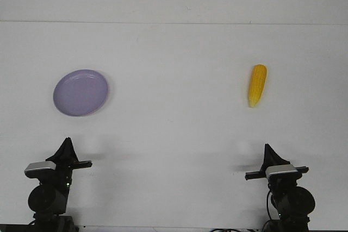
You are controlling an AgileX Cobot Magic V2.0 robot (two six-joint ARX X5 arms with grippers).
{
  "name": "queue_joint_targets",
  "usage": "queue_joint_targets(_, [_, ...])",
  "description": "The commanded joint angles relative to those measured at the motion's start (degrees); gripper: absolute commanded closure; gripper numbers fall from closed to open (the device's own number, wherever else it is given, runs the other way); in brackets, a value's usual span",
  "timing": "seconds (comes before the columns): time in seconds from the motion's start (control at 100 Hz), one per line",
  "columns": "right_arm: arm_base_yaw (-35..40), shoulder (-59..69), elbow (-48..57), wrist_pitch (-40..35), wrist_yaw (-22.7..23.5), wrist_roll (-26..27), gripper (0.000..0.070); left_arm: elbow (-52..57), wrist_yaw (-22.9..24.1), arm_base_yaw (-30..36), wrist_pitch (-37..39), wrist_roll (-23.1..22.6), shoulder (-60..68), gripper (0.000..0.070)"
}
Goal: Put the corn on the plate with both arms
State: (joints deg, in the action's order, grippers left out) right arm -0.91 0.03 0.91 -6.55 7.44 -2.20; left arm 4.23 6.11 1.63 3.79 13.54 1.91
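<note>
Nothing grabbed yet. Corn [257, 85] lying on the tabletop [174, 134] far right of the plate [81, 92], tip toward the robot. Right end effector [267, 149] closest, empty, width hard to tell; same for left [66, 142]. Best to pinch mid-cob, across the width.

We have a single view, the front camera, set high behind the two arms and looking forward and down over the white table [174, 134]. It stands far enough back to take in both grippers at the lower edge, the left gripper [66, 145] and the right gripper [267, 150], the plate [81, 92] left of centre, the corn [257, 85] to the right, and the table's far edge
</note>
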Motion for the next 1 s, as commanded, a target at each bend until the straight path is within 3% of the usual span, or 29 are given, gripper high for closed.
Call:
queue_joint_targets(0.0, [-0.09, 0.02, -0.17, 0.57, 0.07, -0.22, 0.0688, 5.42, 0.17, -0.07, 1.27, 2.25, 2.03, 0.0689])
queue_joint_targets(0.07, [-0.09, 0.02, -0.17, 0.57, 0.07, -0.22, 0.0689, 11.43, 0.31, -0.07, 0.22, 1.66, 6.45, 0.0636])
queue_joint_targets(0.16, [-0.09, 0.02, -0.17, 0.57, 0.07, -0.22, 0.0688, 19.21, 0.61, -0.09, -2.4, 0.02, 13.51, 0.0197])
queue_joint_targets(0.2, [-0.09, 0.02, -0.17, 0.59, 0.07, -0.22, 0.0688, 22.58, 1.22, -0.11, -4.39, -0.24, 17.05, 0.0119])
queue_joint_targets(0.32, [-0.09, 0.02, -0.17, 0.57, 0.07, -0.22, 0.0688, 31.17, 1.6, -0.13, -11.1, -2.25, 27.34, 0.0166])
queue_joint_targets(0.45, [-0.09, 0.02, -0.17, 0.59, 0.07, -0.22, 0.0688, 36.79, 1.97, -0.9, -13.7, -4.35, 37.88, 0.0173])
queue_joint_targets(0.63, [-0.09, 0.02, -0.17, 0.57, 0.07, -0.22, 0.0688, 43.5, 1.79, -7.54, -16.59, -5.99, 54.21, 0.0206])
queue_joint_targets(0.84, [-0.09, 0.02, -0.17, 0.57, 0.07, -0.22, 0.0688, 53.55, -7.76, -17.22, -19.58, -5.49, 74.62, 0.021])
queue_joint_targets(0.99, [-0.09, 0.02, -0.17, 0.57, 0.07, -0.22, 0.0688, 60.92, -10.47, -20.35, -22.64, -5.38, 87.12, 0.0215])
